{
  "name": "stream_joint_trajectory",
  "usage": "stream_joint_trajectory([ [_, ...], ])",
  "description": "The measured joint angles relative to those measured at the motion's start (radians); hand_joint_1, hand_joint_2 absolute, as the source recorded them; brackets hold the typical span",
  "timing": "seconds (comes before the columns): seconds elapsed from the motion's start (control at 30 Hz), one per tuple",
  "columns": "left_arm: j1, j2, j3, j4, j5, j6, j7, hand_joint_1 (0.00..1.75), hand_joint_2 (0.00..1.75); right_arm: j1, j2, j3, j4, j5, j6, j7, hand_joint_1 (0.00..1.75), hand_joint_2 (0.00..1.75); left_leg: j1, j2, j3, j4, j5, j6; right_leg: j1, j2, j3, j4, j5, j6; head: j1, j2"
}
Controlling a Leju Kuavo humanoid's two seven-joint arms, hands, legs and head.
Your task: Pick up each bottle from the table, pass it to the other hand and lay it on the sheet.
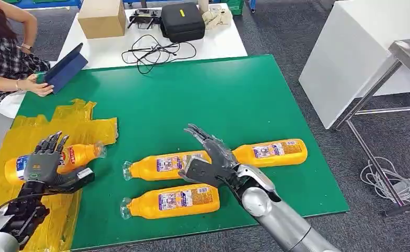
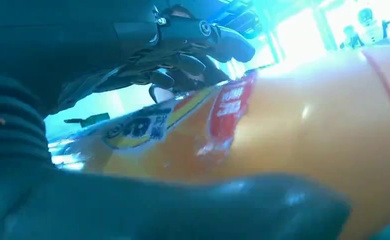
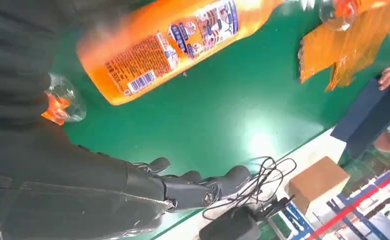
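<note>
An orange bottle (image 1: 75, 155) lies on the yellow sheet (image 1: 87, 123) at the left of the green mat. My left hand (image 1: 46, 164) sits over its labelled end with fingers straight and spread. In the left wrist view the fingers (image 2: 193, 62) stand off the bottle (image 2: 303, 135), with a gap between them. Three more orange bottles lie on the mat: one in the middle (image 1: 161, 166), one nearer me (image 1: 172, 202), one to the right (image 1: 272, 150). My right hand (image 1: 213, 157) hovers open above the middle and right bottles, holding nothing. The middle bottle (image 3: 173, 45) lies below its palm.
A person sits at the far left, their hand (image 1: 41, 88) on a dark blue tablet (image 1: 66, 68). Behind the mat a white table carries a cardboard box (image 1: 102, 18), a black case (image 1: 183, 22) and cables (image 1: 153, 52). A white table (image 1: 360, 58) stands at the right.
</note>
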Motion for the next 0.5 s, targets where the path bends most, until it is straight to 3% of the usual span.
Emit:
stream_joint_trajectory([
  [0.03,0.0,0.0,0.002,0.0,0.0,0.0,0.0,0.0,0.0,-0.001,0.0,0.003,0.002,0.0,0.0,0.0,0.0,0.0,0.0,0.0,0.0,0.0,0.0,0.0,0.0,0.0,0.0,0.0,0.0,0.0,0.0,0.0],
  [0.23,0.004,0.0,0.015,-0.002,0.026,0.01,-0.028,0.0,0.0,-0.008,0.003,0.018,0.013,0.002,0.013,0.005,0.0,0.0,0.0,0.0,0.0,0.0,0.0,0.0,0.0,0.0,0.0,0.0,0.0,0.0,0.0,0.0],
  [0.27,0.006,0.0,0.018,-0.004,0.043,0.012,-0.045,0.0,0.0,-0.012,0.004,0.023,0.016,0.004,0.018,0.006,0.0,1.75,0.0,0.0,0.0,0.0,0.0,0.0,0.0,0.0,0.0,0.0,0.0,0.0,0.0,0.0],
  [0.37,0.011,0.0,0.048,-0.018,0.166,0.017,-0.147,0.0,0.0,-0.022,0.015,0.05,0.03,0.016,0.031,0.013,0.0,1.75,0.0,0.0,0.0,0.0,0.0,0.0,0.0,0.0,0.0,0.0,0.0,0.0,0.0,0.0],
  [0.5,0.033,-0.01,0.153,-0.093,0.544,0.004,-0.42,0.0,0.0,-0.039,0.026,0.107,0.055,0.032,0.042,0.024,0.0,1.75,0.001,0.001,0.0,0.0,0.0,0.0,0.0,0.0,-0.002,0.0,0.0,0.0,0.0,0.0],
])
